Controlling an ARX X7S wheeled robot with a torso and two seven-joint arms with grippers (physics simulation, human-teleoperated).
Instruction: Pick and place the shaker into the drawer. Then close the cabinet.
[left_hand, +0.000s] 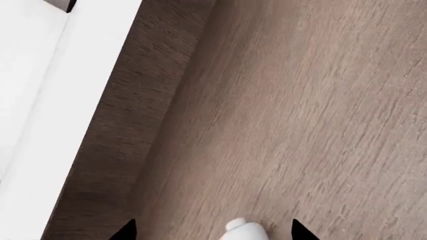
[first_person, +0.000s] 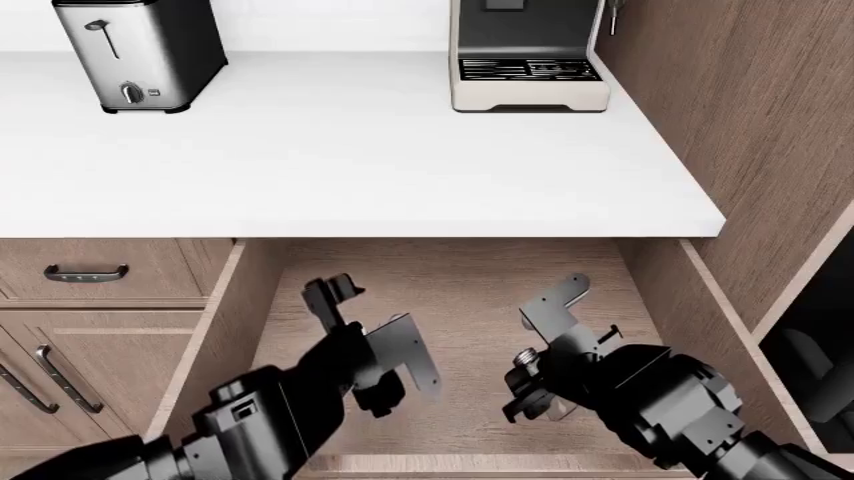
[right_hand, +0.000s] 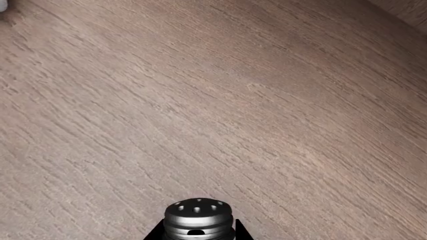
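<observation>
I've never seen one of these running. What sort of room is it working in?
Most likely a kitchen, rendered in simulation: a white countertop carries a toaster and a coffee machine, with wood-grain cabinets and an open drawer below.
</observation>
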